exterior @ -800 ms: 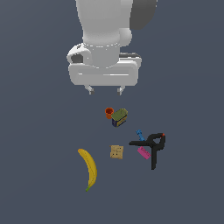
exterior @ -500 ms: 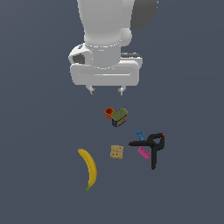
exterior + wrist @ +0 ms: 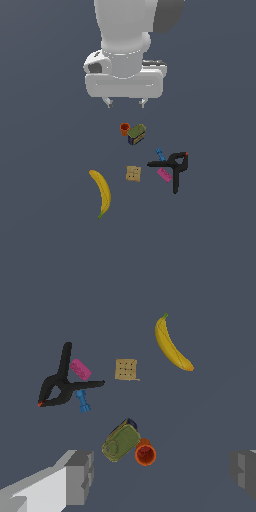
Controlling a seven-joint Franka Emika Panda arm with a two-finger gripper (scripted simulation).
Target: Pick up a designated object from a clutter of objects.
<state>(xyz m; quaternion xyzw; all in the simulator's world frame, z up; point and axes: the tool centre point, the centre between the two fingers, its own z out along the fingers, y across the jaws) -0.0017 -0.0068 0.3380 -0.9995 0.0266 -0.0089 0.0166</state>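
- Little has changed since the earlier exterior frames: the claw (image 3: 125, 103) hangs in much the same spot above the clutter, shifted at most a touch toward the exterior view's right, and no item on the floor has moved.
- That suggests the reach is at its very start; nothing is grasped, and the descent onto the target has not begun.
- Claw state: spread wide, holding nothing. In the wrist view its two grey fingers (image 3: 80, 476) sit at opposite edges of the frame with the orange cup and olive box partly between them.
- Nearest below the claw lie the orange cup (image 3: 124, 129) and the olive box (image 3: 136, 133), touching or nearly so.
- The cup stands upright, its mouth facing the wrist camera; nothing shows inside it. The box looks closed, so its contents cannot be told.
- Farther out, toward the exterior view's right, sits the blue piece (image 3: 159, 153): tiny, pressed against one arm of the black clamp (image 3: 173, 167).
- The pink piece (image 3: 164, 174) rests between the clamp's arms, close to the blue piece but not touching it.
- The tan square (image 3: 133, 173) lies apart, and the banana (image 3: 102, 192) farthest out, toward the exterior view's left.
- My judgement: the clamp crowding the blue piece would make a clean pinch of it awkward.
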